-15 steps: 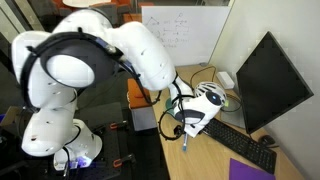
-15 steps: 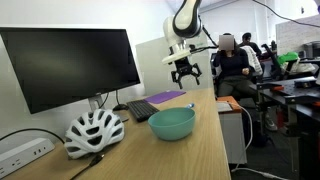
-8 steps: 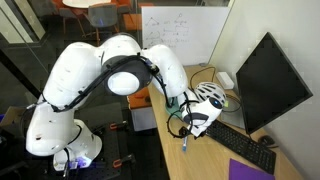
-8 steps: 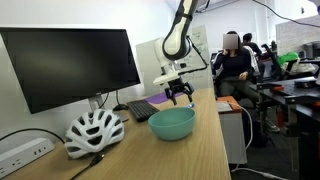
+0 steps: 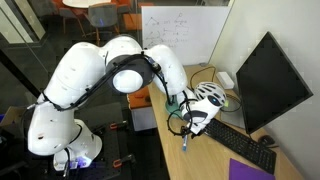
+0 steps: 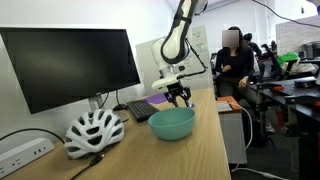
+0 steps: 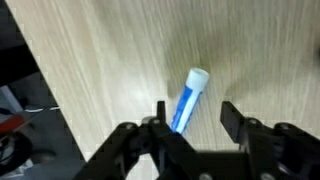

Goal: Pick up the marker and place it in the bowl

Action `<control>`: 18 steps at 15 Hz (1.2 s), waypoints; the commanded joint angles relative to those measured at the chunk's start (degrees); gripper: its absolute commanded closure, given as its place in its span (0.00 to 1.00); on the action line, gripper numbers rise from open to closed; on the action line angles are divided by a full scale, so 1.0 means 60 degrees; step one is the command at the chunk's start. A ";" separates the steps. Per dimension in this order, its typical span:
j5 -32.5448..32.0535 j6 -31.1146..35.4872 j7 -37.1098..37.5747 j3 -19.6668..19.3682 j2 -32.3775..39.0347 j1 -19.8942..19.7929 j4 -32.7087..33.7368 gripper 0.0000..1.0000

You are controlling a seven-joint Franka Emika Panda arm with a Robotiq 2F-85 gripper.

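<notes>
The marker (image 7: 188, 98) is a pale blue stick with a white cap. It lies on the wooden table between my gripper's (image 7: 195, 116) open jaws, closer to the left finger (image 7: 160, 114). In an exterior view the marker (image 5: 185, 143) lies just below the gripper (image 5: 190, 122). The teal-green bowl (image 6: 172, 123) stands on the table in front of the gripper (image 6: 178, 96), which hangs low over the far end of the table. The jaws are open and hold nothing.
A white-and-grey helmet (image 6: 94, 130) lies beside the bowl and also shows in an exterior view (image 5: 209, 94). A black monitor (image 6: 68, 62) and a keyboard (image 5: 241, 146) stand along the table's side. A person (image 6: 236, 62) sits beyond the table.
The arm has come down and the gripper has sunk from well above the table to just over the marker. The marker and bowl have not moved.
</notes>
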 commanded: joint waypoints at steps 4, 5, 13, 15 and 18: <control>-0.0086 0.0275 0.0534 -0.0432 -0.0070 0.0771 -0.0522 0.90; -0.0082 0.0223 0.0595 -0.0451 -0.0059 0.0844 -0.0544 0.97; -0.0331 0.0387 0.0789 -0.0830 -0.1426 0.1172 -0.1308 0.95; -0.0660 0.0258 0.0607 -0.0826 -0.2279 0.1226 -0.1634 0.95; -0.1079 -0.0261 0.0412 -0.0442 -0.3464 0.1260 -0.1981 0.95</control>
